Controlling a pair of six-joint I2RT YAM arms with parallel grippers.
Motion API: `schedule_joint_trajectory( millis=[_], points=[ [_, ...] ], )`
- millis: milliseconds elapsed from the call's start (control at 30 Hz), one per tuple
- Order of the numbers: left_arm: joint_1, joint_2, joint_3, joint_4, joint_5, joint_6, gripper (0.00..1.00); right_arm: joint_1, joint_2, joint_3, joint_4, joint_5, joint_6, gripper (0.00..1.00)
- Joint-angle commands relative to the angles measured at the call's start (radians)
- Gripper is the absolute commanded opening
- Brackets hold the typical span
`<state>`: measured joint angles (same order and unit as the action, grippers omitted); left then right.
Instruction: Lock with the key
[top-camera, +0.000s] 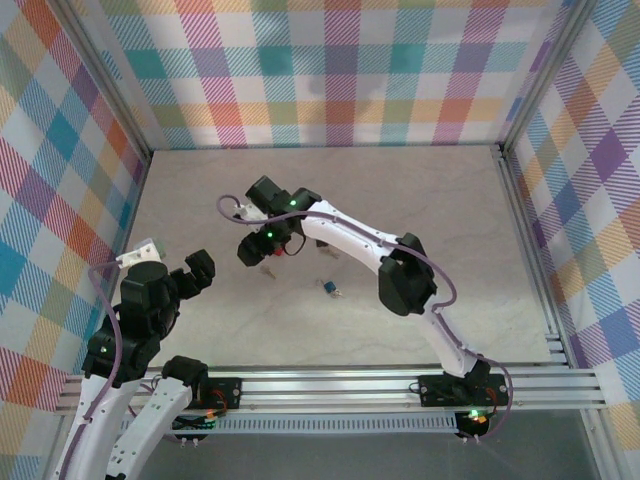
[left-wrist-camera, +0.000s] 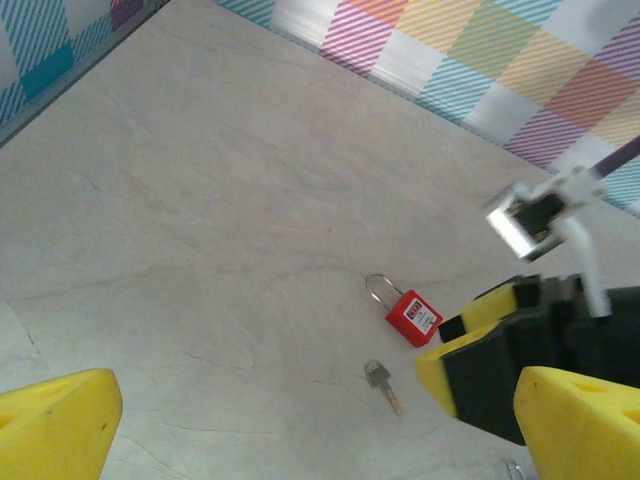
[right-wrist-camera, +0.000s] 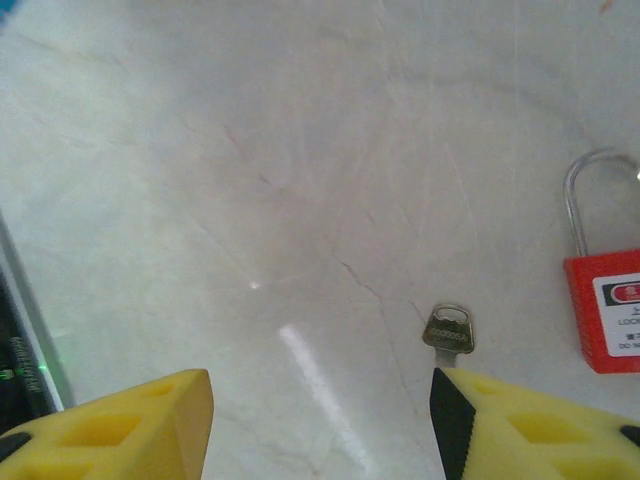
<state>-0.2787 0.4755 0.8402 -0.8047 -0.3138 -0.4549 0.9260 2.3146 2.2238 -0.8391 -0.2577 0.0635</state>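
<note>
While key (right-wrist-camera: 448, 328) lies flat on table (right-wrist-camera: 300, 150) beside red padlock (right-wrist-camera: 608, 320), R gripper (right-wrist-camera: 318, 405) sits jaws apart, empty; L gripper (left-wrist-camera: 310, 420) fully open, empty.

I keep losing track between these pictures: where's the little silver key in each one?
Top external: key left of centre on the table.
Left wrist: lower middle, below the red padlock.
Right wrist: lower right, left of the red padlock.
Shared landmark: that red padlock, beside the key.

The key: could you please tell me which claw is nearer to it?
Right. The right claw sits over the key, one finger beside it; the left claw hangs farther back, open.
</note>
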Motion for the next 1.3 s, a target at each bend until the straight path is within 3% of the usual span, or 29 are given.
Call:
schedule_joint_trajectory(
  millis=[0, 300, 467, 633, 867, 1100, 1267],
  points=[
    [0.010, -0.012, -0.010, 0.037, 0.020, 0.016, 1.00, 0.001, -0.087, -0.050, 0.041, -0.023, 0.014, 0.61],
    [0.010, -0.007, -0.021, 0.054, 0.078, 0.022, 1.00, -0.037, -0.350, -0.351, 0.150, 0.056, 0.044, 0.90],
    [0.010, 0.010, -0.023, 0.065, 0.121, 0.023, 1.00, -0.044, -0.484, -0.592, 0.179, 0.156, 0.059, 0.96],
    [0.010, 0.033, -0.022, 0.074, 0.160, 0.023, 1.00, -0.044, -0.568, -0.802, 0.221, 0.216, 0.103, 0.97],
    [0.010, 0.052, -0.020, 0.083, 0.187, 0.021, 1.00, -0.044, -0.577, -0.936, 0.219, 0.288, 0.147, 0.95],
    [0.010, 0.063, -0.019, 0.084, 0.194, 0.019, 1.00, -0.044, -0.568, -0.999, 0.237, 0.316, 0.149, 0.88],
    [0.010, 0.064, -0.018, 0.084, 0.193, 0.019, 1.00, -0.044, -0.550, -1.013, 0.238, 0.342, 0.141, 0.78]
  ],
)
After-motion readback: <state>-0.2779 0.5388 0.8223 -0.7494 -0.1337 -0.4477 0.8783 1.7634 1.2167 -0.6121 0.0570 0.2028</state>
